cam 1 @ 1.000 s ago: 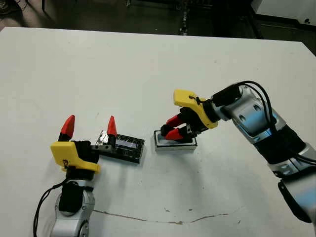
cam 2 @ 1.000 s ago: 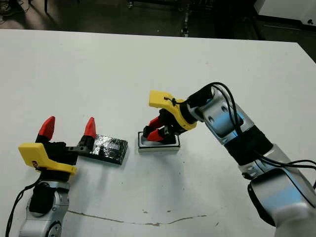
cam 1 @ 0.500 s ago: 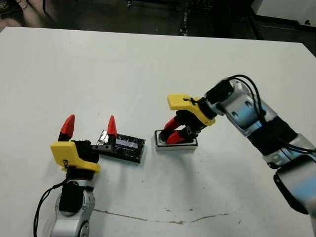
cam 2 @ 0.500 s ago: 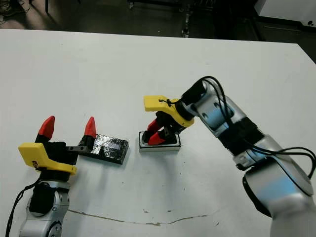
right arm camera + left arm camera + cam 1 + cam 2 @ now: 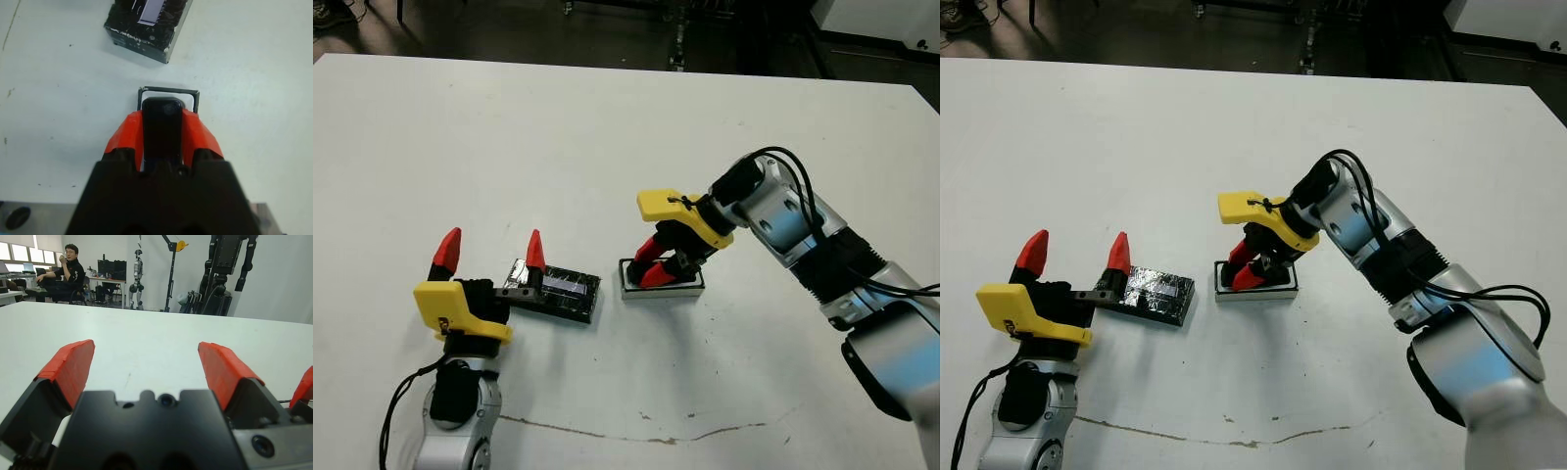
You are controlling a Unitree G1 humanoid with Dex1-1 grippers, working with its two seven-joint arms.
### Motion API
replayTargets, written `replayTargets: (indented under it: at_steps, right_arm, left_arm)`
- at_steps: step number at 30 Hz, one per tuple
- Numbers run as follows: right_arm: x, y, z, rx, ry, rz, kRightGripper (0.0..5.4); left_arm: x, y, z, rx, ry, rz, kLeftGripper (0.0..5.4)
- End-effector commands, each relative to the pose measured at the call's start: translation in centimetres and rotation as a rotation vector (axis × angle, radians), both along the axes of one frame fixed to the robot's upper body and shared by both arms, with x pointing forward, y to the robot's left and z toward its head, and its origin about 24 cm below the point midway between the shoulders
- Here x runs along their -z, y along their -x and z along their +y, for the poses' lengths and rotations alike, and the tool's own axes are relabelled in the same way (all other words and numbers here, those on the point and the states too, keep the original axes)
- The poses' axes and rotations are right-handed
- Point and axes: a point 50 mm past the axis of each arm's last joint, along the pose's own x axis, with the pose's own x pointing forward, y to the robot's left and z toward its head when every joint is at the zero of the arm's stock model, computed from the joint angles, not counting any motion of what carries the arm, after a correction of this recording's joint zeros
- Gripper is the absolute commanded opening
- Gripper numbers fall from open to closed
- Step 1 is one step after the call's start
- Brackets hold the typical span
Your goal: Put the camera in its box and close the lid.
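One relation matters: camera is pinched between the right gripper fingers, directly over the box, long axis running along the fingers and, judging by the wrist view, lined up with the box's length. Can't tell if it's seated yet; next call is lower and release. Lid lies on the table just left of the box, well below the left gripper, which is spread wide, holding nothing, and nearer to it.
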Motion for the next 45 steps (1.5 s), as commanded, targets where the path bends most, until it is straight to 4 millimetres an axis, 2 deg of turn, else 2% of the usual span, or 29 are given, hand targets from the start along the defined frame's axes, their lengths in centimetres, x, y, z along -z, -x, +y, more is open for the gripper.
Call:
replayTargets:
  at_steps: [1, 14, 26, 45]
  right_arm:
    - [0.29, -0.31, -1.09, 0.104, 0.029, -0.061, 1.66]
    - [-0.57, -0.46, -1.72, 0.116, 0.014, -0.111, 1.66]
    - [-0.36, -0.29, -1.73, 0.105, 0.037, -0.118, 1.66]
    - [-0.22, -0.27, -1.62, 0.032, 0.059, -0.147, 4.54]
  left_arm:
    - [0.28, 0.22, 0.02, -0.002, 0.002, 0.019, 5.4]
    - [0.34, 0.21, 0.07, -0.003, 0.001, 0.021, 5.4]
    - [0.28, 0.3, -0.04, -0.004, 0.01, 0.019, 5.4]
    - [0.23, 0.27, -0.02, -0.002, 0.01, 0.017, 5.4]
